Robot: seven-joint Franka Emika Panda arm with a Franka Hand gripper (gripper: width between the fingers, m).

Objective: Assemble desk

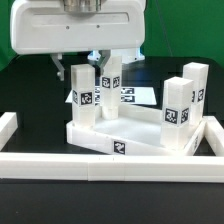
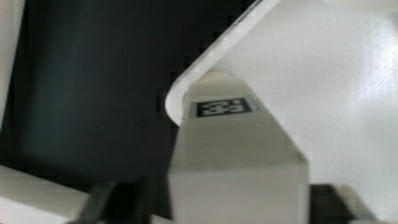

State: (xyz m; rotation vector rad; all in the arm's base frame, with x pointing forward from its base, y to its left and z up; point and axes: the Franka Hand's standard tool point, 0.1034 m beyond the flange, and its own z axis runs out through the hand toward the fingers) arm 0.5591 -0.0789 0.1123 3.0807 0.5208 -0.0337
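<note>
The white tray-like tabletop (image 1: 135, 138) lies flat on the black table. Its rounded corner fills the wrist view (image 2: 329, 70). Three white square legs with tags stand upright on it: one at the exterior view's middle (image 1: 83, 97) and two at its right (image 1: 178, 108) (image 1: 196, 85). My gripper (image 1: 106, 60) hangs below the white arm at the back. It is closing on the top of another upright leg (image 1: 111, 82). In the wrist view this leg (image 2: 237, 160), with its tag facing me, sits between my dark fingers (image 2: 111, 203), and my gripper (image 2: 228, 200) closes on both sides of it.
Long white border rails run along the front (image 1: 100, 166), the exterior view's left (image 1: 8, 126) and its right (image 1: 212, 136). The marker board (image 1: 132, 96) lies flat behind the tabletop. The arm's white body (image 1: 75, 25) fills the top.
</note>
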